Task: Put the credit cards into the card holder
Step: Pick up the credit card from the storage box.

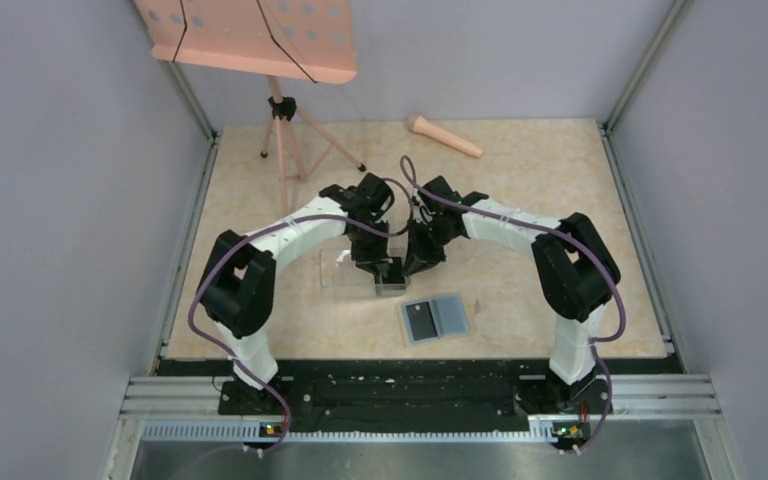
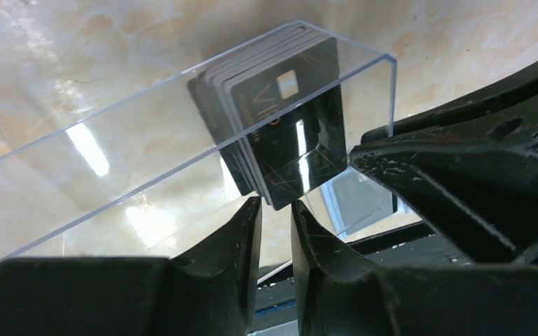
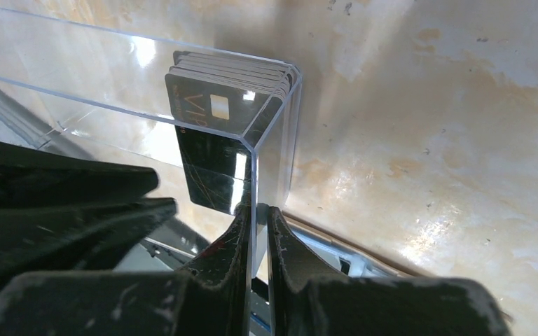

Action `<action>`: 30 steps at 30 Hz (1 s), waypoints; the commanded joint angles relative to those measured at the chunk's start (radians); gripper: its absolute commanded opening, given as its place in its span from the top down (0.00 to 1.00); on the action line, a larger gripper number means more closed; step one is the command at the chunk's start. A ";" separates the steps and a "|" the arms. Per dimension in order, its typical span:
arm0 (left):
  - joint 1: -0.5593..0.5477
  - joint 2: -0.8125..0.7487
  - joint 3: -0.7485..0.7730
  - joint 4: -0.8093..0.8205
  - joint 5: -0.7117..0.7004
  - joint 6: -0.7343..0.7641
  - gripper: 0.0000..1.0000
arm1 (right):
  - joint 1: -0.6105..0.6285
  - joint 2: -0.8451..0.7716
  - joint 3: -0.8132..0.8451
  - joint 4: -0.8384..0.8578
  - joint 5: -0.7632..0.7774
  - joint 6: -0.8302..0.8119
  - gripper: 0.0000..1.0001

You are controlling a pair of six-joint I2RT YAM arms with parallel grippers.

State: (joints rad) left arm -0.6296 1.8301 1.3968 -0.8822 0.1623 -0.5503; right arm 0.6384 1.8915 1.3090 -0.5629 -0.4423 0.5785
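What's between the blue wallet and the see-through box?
Just bare tabletop, seen in the top view, between the card holder and the clear plastic box.

Black credit cards (image 2: 280,133); clear box (image 2: 147,154); light blue card holder (image 1: 436,319); beige-marbled table (image 1: 560,180).

We see a clear box (image 2: 112,161) of smooth glossy plastic, dark shiny plastic cards (image 2: 287,133) inside, a polished marbled table (image 3: 427,105), and scuffed matt black left tool (image 2: 275,210) and right tool (image 3: 256,217).
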 commanded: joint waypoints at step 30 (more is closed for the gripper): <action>0.071 -0.045 -0.128 0.082 0.014 -0.017 0.77 | 0.023 -0.165 -0.154 0.260 -0.120 0.131 0.68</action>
State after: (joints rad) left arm -0.5579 1.7649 1.2713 -0.7956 0.1925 -0.5755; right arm 0.6441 1.7809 1.1667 -0.3729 -0.5304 0.6865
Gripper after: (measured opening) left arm 0.231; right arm 0.314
